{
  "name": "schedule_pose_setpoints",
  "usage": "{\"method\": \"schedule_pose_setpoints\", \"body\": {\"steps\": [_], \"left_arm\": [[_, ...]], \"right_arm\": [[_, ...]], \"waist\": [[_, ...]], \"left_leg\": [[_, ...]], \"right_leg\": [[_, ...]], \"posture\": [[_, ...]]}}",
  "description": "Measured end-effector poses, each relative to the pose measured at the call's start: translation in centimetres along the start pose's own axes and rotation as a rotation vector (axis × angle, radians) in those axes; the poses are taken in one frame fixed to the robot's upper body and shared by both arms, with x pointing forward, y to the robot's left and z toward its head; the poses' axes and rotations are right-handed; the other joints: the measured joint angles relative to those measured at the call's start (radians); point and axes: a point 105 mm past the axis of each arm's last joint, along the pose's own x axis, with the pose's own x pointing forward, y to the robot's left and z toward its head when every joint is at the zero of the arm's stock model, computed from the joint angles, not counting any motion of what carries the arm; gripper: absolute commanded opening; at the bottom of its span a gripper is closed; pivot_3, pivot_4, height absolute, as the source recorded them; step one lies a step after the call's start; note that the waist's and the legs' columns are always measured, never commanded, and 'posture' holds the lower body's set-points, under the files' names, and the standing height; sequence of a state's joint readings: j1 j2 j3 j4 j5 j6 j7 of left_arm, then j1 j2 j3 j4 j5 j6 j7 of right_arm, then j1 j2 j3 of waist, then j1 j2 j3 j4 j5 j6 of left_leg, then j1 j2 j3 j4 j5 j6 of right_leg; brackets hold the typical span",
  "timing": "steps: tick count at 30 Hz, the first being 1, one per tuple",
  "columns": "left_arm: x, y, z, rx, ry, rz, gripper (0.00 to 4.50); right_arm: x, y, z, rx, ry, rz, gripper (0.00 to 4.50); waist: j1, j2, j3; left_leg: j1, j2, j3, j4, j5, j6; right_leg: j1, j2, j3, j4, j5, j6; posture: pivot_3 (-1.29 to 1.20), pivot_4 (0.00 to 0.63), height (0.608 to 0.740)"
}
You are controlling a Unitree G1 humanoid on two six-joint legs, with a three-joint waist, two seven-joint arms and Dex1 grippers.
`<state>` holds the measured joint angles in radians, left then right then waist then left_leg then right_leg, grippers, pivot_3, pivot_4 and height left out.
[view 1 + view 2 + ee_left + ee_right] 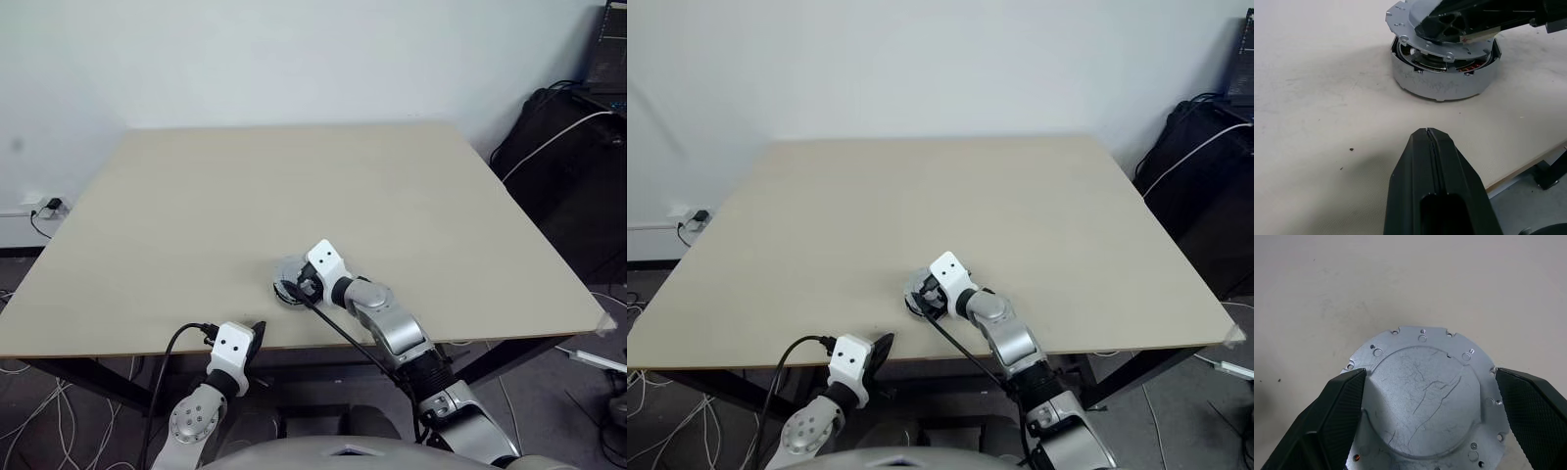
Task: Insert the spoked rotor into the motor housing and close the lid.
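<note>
Two jobs split here: your right gripper straddles the lid with fingers spread wide, resting it tilted on the motor housing near the table edge, while your left gripper waits pinched closed.

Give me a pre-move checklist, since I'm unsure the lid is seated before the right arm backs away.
1. Lid over motor housing: ok.
2. Lid flat on the housing: not ok, it sits tilted, a gap on one side exposing copper windings.
3. Right gripper open: ok, fingers spread at the lid's edges.
4. Left gripper shut, apart from the housing: ok.
5. Spoked rotor inside: cannot tell.
</note>
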<state>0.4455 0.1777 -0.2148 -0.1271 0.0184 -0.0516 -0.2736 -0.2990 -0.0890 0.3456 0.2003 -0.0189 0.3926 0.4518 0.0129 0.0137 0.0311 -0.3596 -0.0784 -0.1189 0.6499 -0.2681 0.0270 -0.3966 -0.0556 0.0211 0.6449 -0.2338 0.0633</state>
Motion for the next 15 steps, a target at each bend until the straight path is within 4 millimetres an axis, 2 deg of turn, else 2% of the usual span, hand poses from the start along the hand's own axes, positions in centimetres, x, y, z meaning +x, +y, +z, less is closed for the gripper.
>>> {"method": "schedule_pose_setpoints", "body": {"steps": [1, 3, 4, 15], "left_arm": [[0.00, 0.01, 0.00, 0.000, 0.000, 0.000, 0.00], [0.00, 0.01, 0.00, 0.000, 0.000, 0.000, 0.00], [0.00, 0.01, 0.00, 0.000, 0.000, 0.000, 0.00], [0.03, -0.01, 0.03, 0.000, -0.001, 0.001, 0.00]], "right_arm": [[0.00, 0.04, 0.00, 0.000, 0.000, 0.003, 3.94], [0.01, 0.12, -0.03, 0.000, 0.001, 0.008, 3.30], [-0.01, 0.12, -0.06, 0.000, 0.002, 0.008, 3.19], [-0.81, 0.38, -0.31, -0.027, 0.045, 0.079, 3.19]], "waist": [[0.000, 0.000, 0.000], [0.000, 0.000, 0.000], [0.001, 0.001, 0.000], [0.002, 0.002, -0.001]], "left_leg": [[0.000, 0.000, 0.000, 0.000, 0.000, 0.000], [0.000, 0.000, 0.000, 0.000, 0.000, 0.000], [0.000, 0.000, 0.000, 0.000, 0.000, 0.000], [0.000, 0.000, 0.000, 0.000, 0.000, 0.000]], "right_leg": [[0.000, 0.000, 0.000, 0.000, 0.000, 0.000], [0.000, 0.000, 0.000, 0.000, 0.000, 0.000], [0.000, 0.000, 0.000, 0.000, 0.000, 0.000], [0.000, 0.000, 0.000, 0.000, 0.000, 0.000]], "posture": [[0.00, 0.000, 0.740], [0.00, 0.000, 0.740], [0.00, 0.000, 0.740], [0.00, 0.000, 0.740]]}}
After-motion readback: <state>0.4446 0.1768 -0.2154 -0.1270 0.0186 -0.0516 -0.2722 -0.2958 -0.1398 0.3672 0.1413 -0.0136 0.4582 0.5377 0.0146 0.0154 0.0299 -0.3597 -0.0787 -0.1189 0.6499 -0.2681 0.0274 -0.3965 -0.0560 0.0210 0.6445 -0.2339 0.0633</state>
